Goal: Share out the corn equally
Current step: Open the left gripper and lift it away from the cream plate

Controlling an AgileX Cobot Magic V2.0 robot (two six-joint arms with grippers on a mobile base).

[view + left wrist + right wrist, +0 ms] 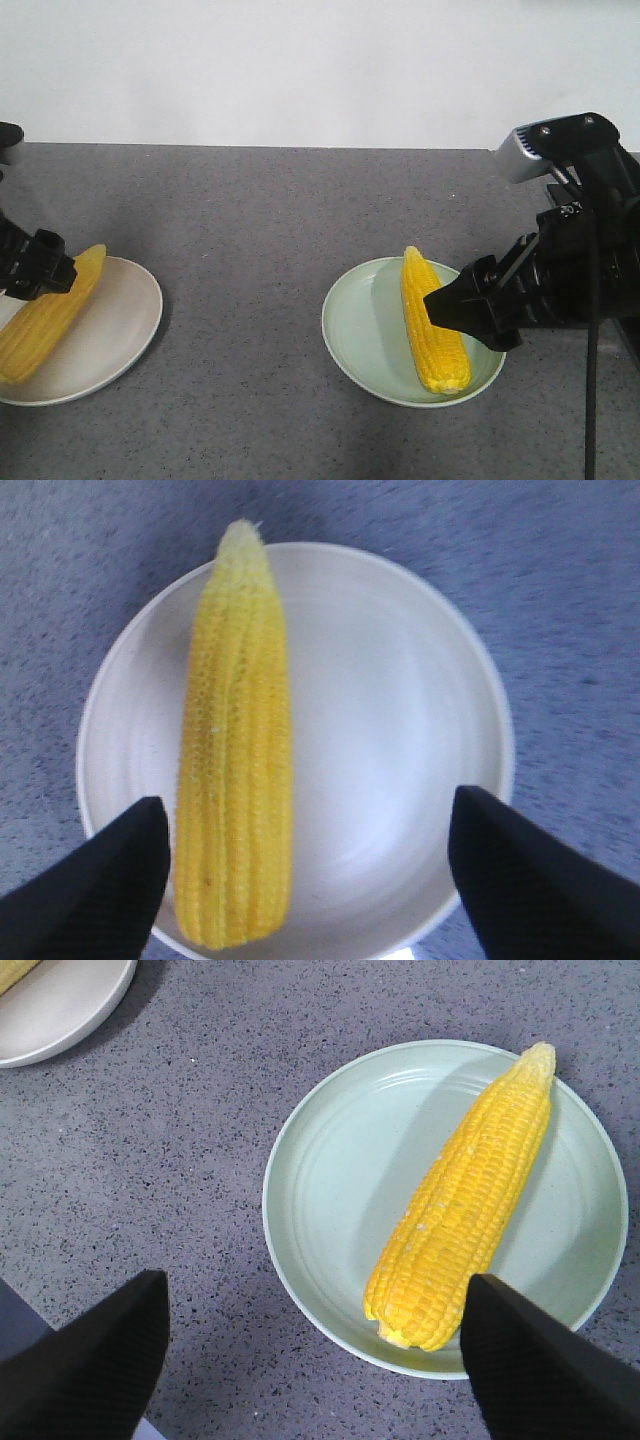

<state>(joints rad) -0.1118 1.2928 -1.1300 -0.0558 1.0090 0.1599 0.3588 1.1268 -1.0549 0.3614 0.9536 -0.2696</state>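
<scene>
— Where's the corn now?

— One cob (48, 312) lies on the white plate (120, 335) at the left, another cob (432, 325) on the pale green plate (360, 330) at the right. One each, so it looks evenly shared.

— And the claws?

— The left gripper (305, 880) is spread wide over its plate, holding nothing. The right gripper (315, 1360) is spread too, empty.

— How would a cob handle?

— Stiff, fairly hefty, bumpy, likely to roll. I'd grip across the thick middle.
</scene>
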